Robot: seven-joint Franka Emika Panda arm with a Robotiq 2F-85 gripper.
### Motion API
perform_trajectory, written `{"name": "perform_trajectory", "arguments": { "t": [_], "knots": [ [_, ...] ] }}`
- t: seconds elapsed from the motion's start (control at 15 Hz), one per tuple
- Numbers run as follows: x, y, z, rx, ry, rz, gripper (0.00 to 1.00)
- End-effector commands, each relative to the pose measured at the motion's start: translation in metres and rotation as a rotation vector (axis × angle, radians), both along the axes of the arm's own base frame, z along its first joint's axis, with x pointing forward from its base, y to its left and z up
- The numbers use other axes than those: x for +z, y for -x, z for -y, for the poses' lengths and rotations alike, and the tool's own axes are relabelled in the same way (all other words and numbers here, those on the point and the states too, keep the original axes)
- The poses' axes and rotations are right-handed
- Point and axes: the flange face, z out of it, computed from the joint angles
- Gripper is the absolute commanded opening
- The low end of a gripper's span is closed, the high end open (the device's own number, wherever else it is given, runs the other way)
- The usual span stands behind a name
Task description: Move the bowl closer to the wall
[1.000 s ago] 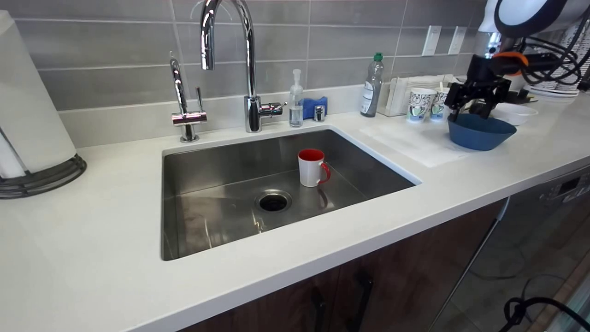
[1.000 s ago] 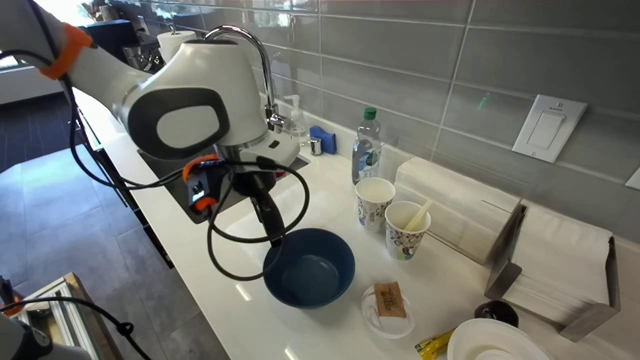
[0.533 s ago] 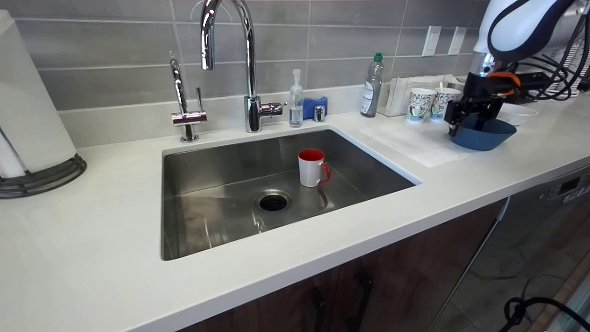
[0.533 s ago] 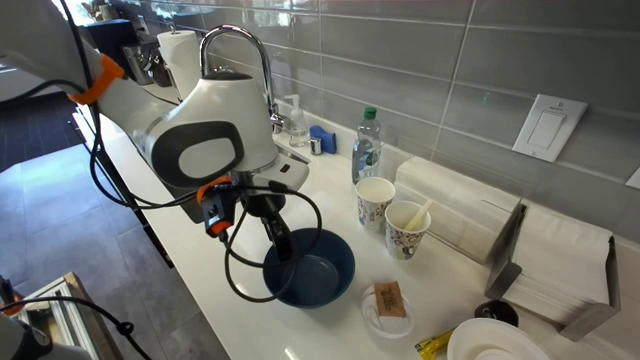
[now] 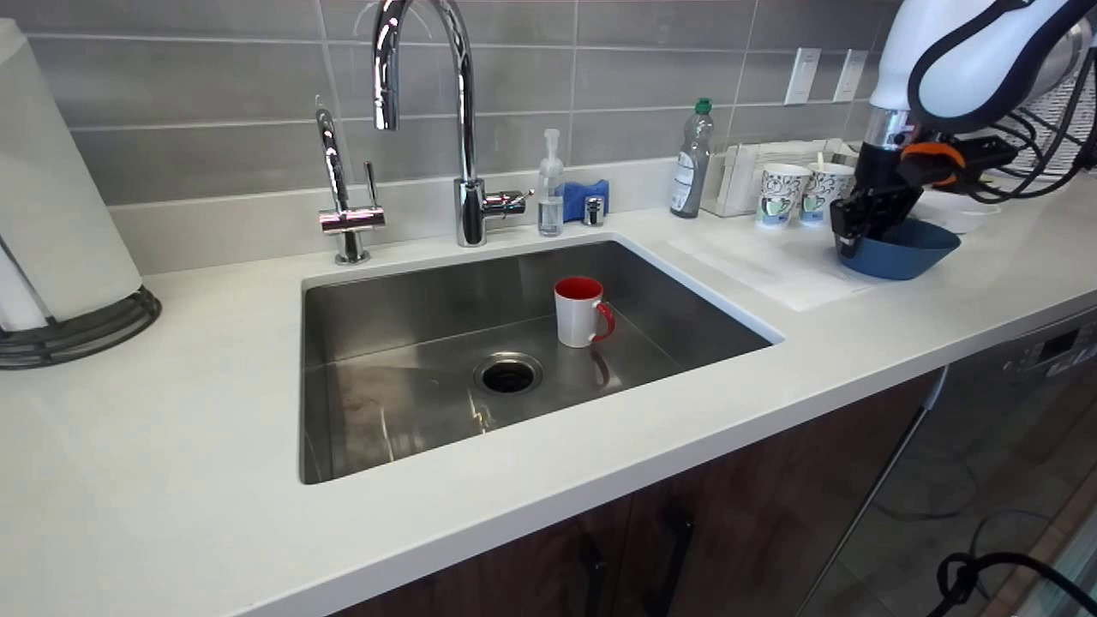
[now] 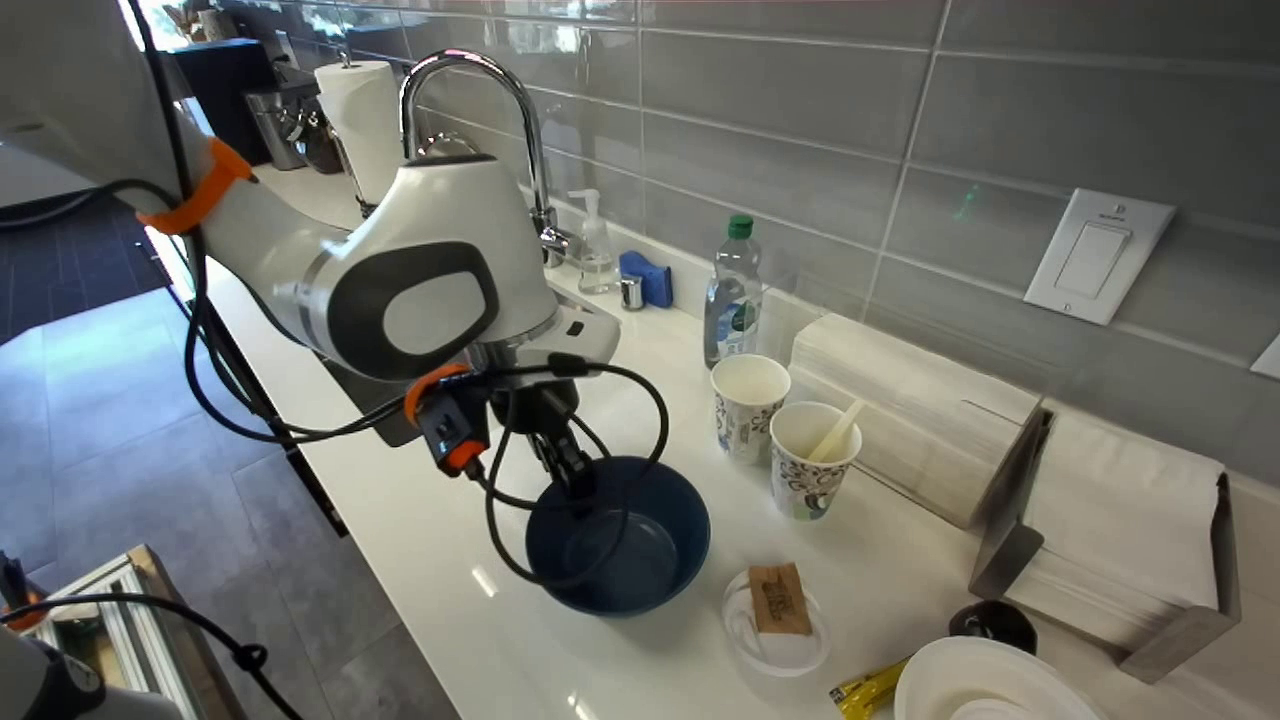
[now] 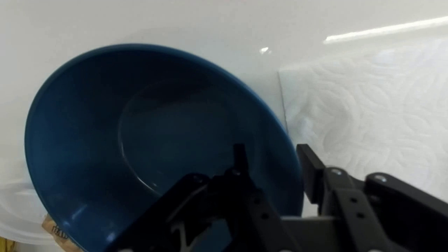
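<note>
On the tabletop [image 6: 545, 650], your parted end effector [image 7: 271, 148] straddles the bowl's [image 7: 154, 140] rim [image 7: 246, 91]; grip and shift toward the wall [image 6: 770, 105] seem left.

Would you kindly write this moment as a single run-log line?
bowl: on counter, apart from wall | gripper: open, straddling bowl's rim | grasp: not yet closed | next: probably close, then move
</note>
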Motion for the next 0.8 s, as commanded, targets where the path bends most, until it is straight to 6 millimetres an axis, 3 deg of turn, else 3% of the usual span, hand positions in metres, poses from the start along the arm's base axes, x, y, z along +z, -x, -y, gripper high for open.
{"name": "perform_trajectory", "arguments": {
  "t": [0.0, 0.13, 0.33, 0.73],
  "knots": [
    [0.008, -0.005, -0.009, 0.045, 0.042, 0.02, 0.11],
    [0.011, -0.006, -0.014, 0.056, 0.052, 0.017, 0.01],
    [0.021, -0.007, -0.021, 0.071, 0.057, 0.027, 0.02],
    [0.078, 0.002, -0.045, 0.156, 0.099, 0.057, 0.01]
  ]
}}
